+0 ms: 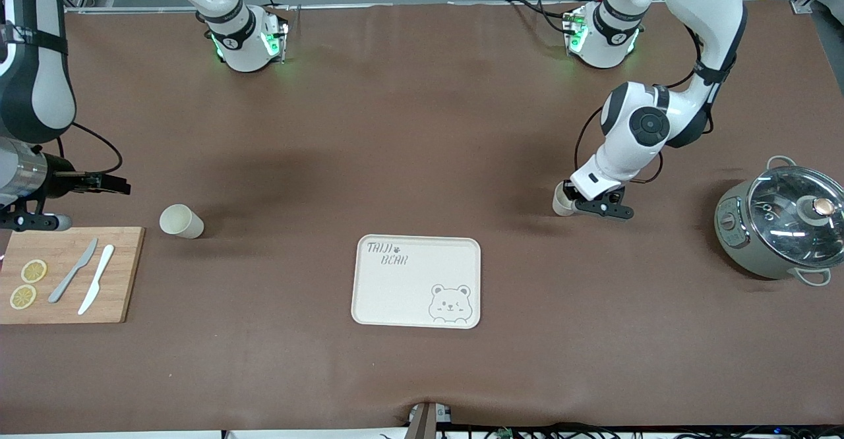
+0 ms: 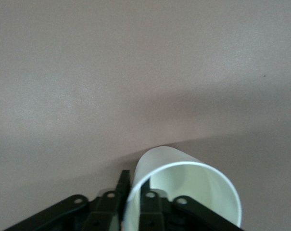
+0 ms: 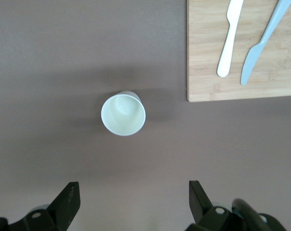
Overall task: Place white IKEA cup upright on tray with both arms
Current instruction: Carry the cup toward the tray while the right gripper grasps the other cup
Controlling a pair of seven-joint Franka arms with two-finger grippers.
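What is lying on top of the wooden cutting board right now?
On the wooden cutting board lie two lemon slices, a grey knife and a white knife, side by side and apart. The board's end toward the right arm's side is cut off by the frame edge.

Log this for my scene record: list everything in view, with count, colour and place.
cups: 2, white; one upright beside the board, one in the left gripper
tray: 1, cream with grey bear, nearer the camera than both cups
board: 1, wooden, at the right arm's end
knives: 2, grey and white, on the board
lemon slices: 2, yellow, on the board
pot: 1, grey-green with glass lid, at the left arm's end
left gripper: shut on a cup wall, low over the table
right gripper: open, above the upright cup
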